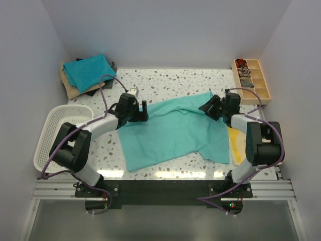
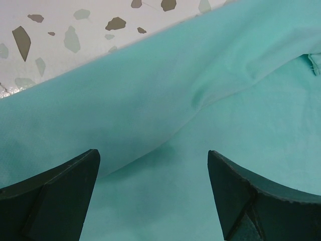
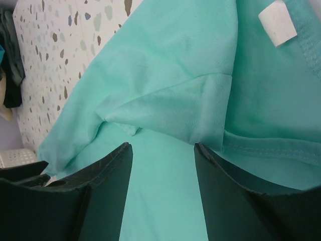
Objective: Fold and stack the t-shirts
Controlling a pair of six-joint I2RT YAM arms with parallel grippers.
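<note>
The light sea-green t-shirt lies spread and rumpled in the middle of the table. In the overhead view its long axis runs from about 8 o'clock to 2 o'clock, and a band of cloth is doubled over along the far edge.

The left hand sits at the 10 o'clock end of that edge. Its wrist view shows the fingers well apart, open, with the ridge of the fold crossing between them; whether they touch the cloth cannot be told.

The right hand is at the 2 o'clock end, also open. It straddles a folded corner just short of the collar seam and its white label.

So each arm is nearer to its own end, and the far edge stretches between the two hands. The next fold looks to depend on both closing on that edge together and carrying it toward 6 o'clock, across the long axis.

Further out, the teal-blue shirt tops the folded pile in the 10 o'clock corner, over a tan shirt. The white basket stands at 8 o'clock. A yellow sheet peeks from under the hem at 4 o'clock, and a compartment tray is at 1 o'clock.
</note>
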